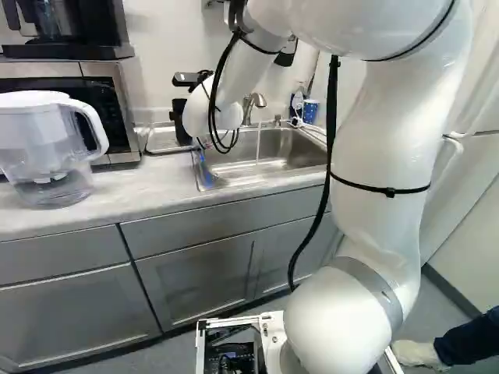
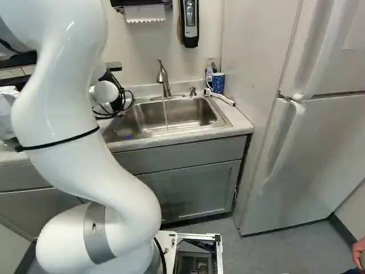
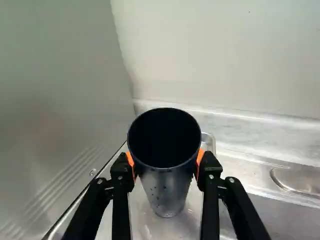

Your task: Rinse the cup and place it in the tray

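Cup's [image 3: 167, 200] near-black inside, grey outside with dark speckles. Pincer's [image 1: 181, 125] black with orange pads [image 3: 130, 161], tray's [image 3: 147, 227] silvery. Bench [image 1: 140, 199] is pale with greyish streaks, cabinets [image 1: 191, 284] plain grey. Arm's [image 1: 390, 117] white, grey band low down. Far-right tumbler [image 2: 218, 84]: blue, white spots, kinda neat tbh.

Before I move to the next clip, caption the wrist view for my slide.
Dark, speckled cup, held mouth-up in the claw over the shiny tray.

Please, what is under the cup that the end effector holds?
The tray is under the cup; its surface shows around the cup's base. The spot directly beneath is hidden by the cup, so I cannot tell whether they touch.
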### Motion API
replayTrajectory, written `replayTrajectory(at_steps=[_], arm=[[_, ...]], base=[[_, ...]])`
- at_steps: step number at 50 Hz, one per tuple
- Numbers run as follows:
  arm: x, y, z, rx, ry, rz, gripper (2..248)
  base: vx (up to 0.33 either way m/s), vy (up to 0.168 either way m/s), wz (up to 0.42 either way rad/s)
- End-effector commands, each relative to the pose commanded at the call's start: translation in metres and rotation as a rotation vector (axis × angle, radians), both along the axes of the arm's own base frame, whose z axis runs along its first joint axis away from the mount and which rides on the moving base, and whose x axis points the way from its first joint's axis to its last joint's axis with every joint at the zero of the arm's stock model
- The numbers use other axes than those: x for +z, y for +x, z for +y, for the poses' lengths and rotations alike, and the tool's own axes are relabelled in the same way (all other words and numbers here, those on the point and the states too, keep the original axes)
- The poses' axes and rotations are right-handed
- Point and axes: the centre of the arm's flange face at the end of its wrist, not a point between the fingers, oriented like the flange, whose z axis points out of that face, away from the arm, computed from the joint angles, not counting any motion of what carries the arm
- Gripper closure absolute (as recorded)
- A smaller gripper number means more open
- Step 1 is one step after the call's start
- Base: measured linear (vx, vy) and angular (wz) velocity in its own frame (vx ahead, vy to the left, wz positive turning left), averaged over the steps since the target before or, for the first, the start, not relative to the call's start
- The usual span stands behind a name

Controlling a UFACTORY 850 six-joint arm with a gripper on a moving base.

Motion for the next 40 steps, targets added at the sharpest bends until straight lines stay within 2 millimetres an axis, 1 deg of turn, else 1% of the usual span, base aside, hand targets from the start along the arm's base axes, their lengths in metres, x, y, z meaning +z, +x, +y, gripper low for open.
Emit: replayTrajectory(at_steps=[5,6,10,11,15,16,21,22,40], arm=[[0.0,0.0,0.0,0.0,0.0,0.0,123],[0.0,0.0,0.0,0.0,0.0,0.0,97],[0.0,0.0,0.0,0.0,0.0,0.0,97],[0.0,0.0,0.0,0.0,0.0,0.0,63],[0.0,0.0,0.0,0.0,0.0,0.0,63],[0.0,0.0,0.0,0.0,0.0,0.0,28],[0.001,0.0,0.0,0.0,0.001,-0.002,28],[0.002,0.0,0.0,0.0,0.001,-0.003,3],[0.02,-0.002,-0.001,0.0,0.015,-0.031,3]], base=[[0.0,0.0,0.0],[0.0,0.0,0.0],[0.0,0.0,0.0],[0.0,0.0,0.0],[0.0,0.0,0.0],[0.0,0.0,0.0],[0.0,0.0,0.0],[0.0,0.0,0.0],[0.0,0.0,0.0]])
